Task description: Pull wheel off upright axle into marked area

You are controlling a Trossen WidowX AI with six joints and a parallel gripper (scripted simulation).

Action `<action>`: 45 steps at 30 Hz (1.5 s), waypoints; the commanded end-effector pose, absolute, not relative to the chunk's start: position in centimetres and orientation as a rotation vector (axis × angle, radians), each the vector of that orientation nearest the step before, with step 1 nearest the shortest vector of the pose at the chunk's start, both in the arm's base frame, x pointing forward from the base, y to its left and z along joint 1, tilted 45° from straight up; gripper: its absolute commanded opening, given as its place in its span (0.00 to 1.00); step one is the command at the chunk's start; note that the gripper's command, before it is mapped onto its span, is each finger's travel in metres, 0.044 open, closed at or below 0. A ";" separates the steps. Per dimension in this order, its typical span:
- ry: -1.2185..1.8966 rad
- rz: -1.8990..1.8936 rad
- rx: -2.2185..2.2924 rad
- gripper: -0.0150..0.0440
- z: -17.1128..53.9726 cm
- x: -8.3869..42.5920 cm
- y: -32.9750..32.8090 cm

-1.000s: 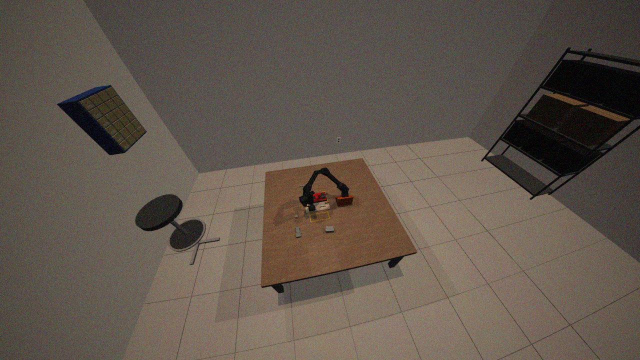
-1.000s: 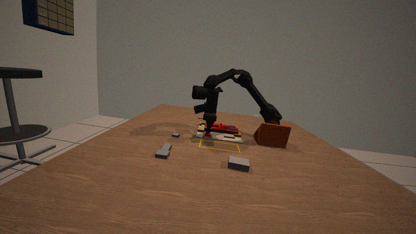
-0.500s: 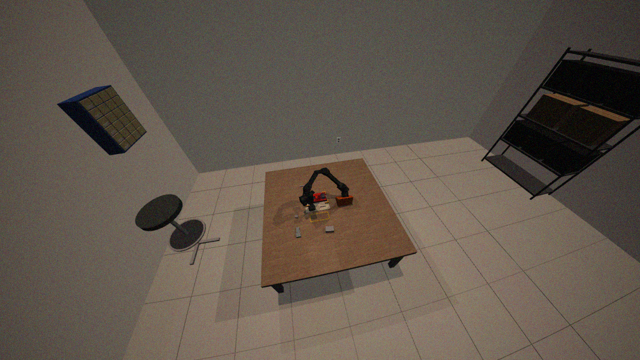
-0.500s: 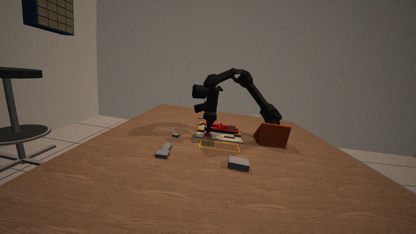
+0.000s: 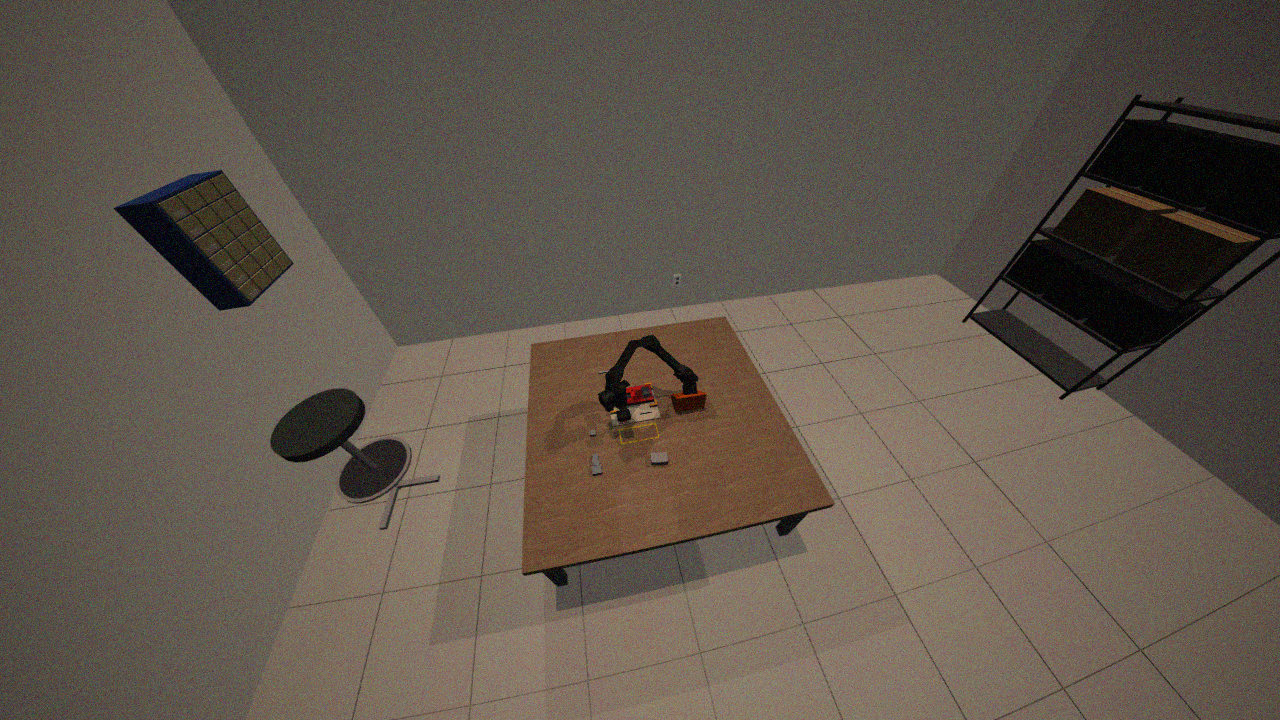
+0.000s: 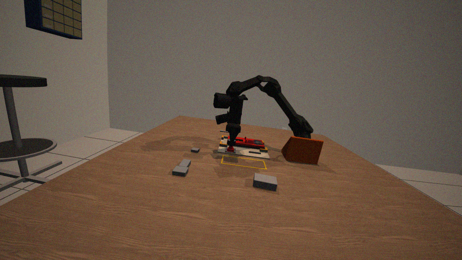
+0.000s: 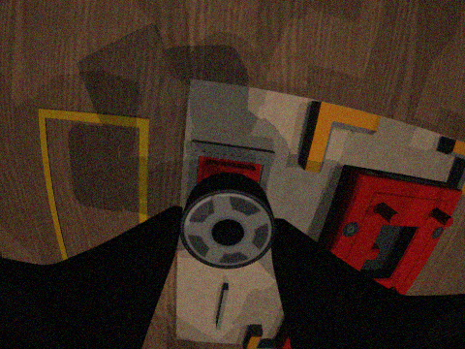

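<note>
The wrist view gave what the other 2 could not: the gripper point(image 7: 228, 233) was clamped on the wheel point(image 7: 227, 232), 1 dark finger on each side of its black tyre, grey hub facing the camera. The wheel sat over the red mount at the edge of the pale board point(image 7: 227, 111), with the yellow-outlined marked area point(image 7: 93, 165) off to its side, apart from it. From the exterior view the wheel was hidden behind the gripper point(image 6: 230, 148), but the count was plain: 1 arm, 1 orange base block point(image 6: 303, 149), 4 grey blocks on the worktop point(image 6: 129, 200), 1 yellow outline point(image 6: 243, 162).
</note>
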State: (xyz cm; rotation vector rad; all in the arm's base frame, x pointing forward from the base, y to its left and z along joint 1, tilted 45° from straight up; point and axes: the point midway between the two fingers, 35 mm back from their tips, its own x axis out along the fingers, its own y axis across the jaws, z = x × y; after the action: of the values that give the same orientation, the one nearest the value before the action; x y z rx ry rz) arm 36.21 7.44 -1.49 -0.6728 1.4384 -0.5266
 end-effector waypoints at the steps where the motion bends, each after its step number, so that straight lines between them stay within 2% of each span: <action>1: 1.438 -0.525 -0.667 0.25 -1.3 36.2 7.7; 45: 1.438 -0.524 -0.671 0.25 -0.3 36.0 8.8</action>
State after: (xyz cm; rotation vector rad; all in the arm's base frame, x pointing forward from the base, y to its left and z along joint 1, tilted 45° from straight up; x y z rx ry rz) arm 36.08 8.64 -0.38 -0.6779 1.4354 -0.5223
